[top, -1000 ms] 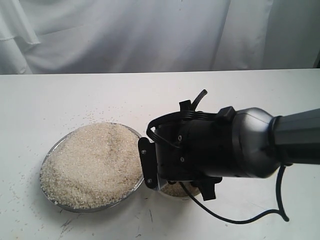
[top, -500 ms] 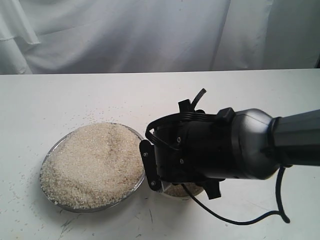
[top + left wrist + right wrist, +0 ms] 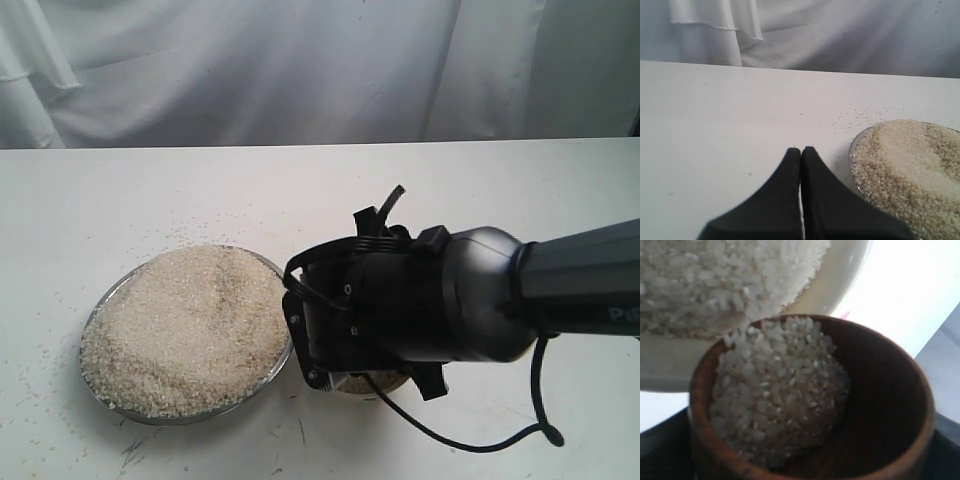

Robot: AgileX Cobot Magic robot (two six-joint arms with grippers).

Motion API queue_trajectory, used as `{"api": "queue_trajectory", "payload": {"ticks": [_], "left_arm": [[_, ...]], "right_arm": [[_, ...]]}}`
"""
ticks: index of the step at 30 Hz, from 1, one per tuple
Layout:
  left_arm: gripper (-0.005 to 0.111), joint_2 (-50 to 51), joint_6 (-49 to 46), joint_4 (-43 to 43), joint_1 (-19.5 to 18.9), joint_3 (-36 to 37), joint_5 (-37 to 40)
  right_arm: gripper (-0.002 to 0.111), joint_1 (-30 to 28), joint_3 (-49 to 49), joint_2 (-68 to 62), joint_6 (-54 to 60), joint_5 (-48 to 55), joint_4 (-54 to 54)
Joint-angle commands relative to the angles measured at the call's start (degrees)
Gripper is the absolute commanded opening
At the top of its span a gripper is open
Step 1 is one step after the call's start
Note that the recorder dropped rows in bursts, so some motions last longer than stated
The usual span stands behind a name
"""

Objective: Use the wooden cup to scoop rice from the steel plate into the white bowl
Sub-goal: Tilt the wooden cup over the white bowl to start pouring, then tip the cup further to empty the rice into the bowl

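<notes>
Over the white bowl [image 3: 840, 280]: wooden cup [image 3: 880, 405], tipped, rice [image 3: 775, 390] running from its lip into the bowl.
Right gripper [image 3: 325, 350]: clamped on the cup.
Left gripper [image 3: 801, 155]: fingers pressed together, empty, beside steel plate [image 3: 854, 148].
Steel plate: heaped with rice.

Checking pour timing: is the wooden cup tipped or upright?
Tipped: in the right wrist view, rice in the wooden cup lies banked against one lip, spilling into the white bowl.
</notes>
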State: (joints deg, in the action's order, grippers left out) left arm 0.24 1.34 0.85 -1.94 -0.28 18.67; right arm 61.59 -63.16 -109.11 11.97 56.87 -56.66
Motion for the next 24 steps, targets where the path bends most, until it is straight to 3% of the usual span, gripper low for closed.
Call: {"api": "queue_trajectory", "payload": {"ticks": [1,24], "left_arm": [[0.0,-0.2,0.0,0.1,-0.1,0.3,-0.4],[0.0,-0.2,0.0,0.1,-0.1,0.3,-0.4]], "right_arm": [[0.0,0.1,-0.8,0.3,0.4,0.8,-2.4],[0.0,1.8,-0.8,-0.8,3.1,3.7,-6.4]]}}
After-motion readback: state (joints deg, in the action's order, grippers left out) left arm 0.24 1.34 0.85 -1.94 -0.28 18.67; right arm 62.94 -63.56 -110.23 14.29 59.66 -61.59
